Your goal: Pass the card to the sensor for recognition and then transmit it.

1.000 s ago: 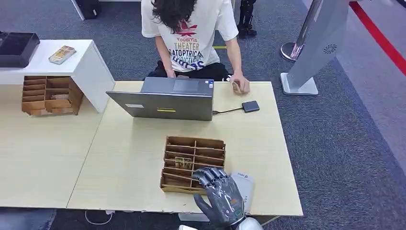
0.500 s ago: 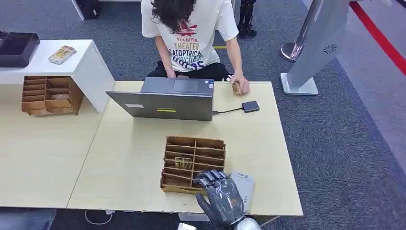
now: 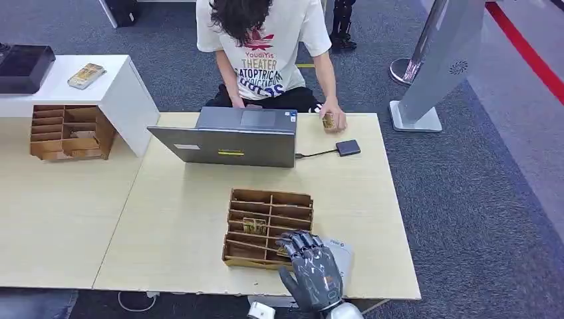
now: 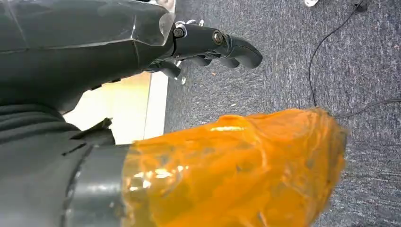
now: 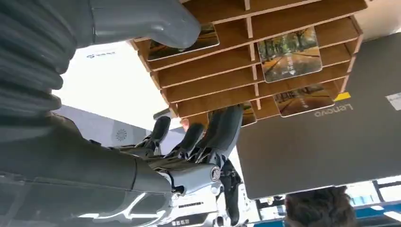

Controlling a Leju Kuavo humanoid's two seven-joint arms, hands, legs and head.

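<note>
A wooden slotted organizer [image 3: 269, 198] stands near the table's front edge, with a picture card [image 3: 254, 226] lying in one slot. My right hand [image 3: 312, 271] hovers at its near right corner with the fingers spread, holding nothing. In the right wrist view the thumb [image 5: 146, 19] lies over a card [image 5: 182, 43] in the nearest slot, and the other fingers [image 5: 217, 135] are apart from it. Three more cards [image 5: 289, 54] lie in further slots. A white flat device [image 3: 341, 256] sits just right of the hand. My left hand [image 4: 208, 42] hangs over carpet with nothing in it.
An open grey laptop [image 3: 226, 143] stands beyond the organizer, cabled to a small black box [image 3: 348, 147]. A person [image 3: 266, 53] sits behind the table, one hand holding a card [image 3: 328, 121]. A second organizer [image 3: 66, 133] and a white stand [image 3: 113, 73] are at far left.
My right hand has slid slightly to the right. Its fingertips stay over the organizer's near right corner.
</note>
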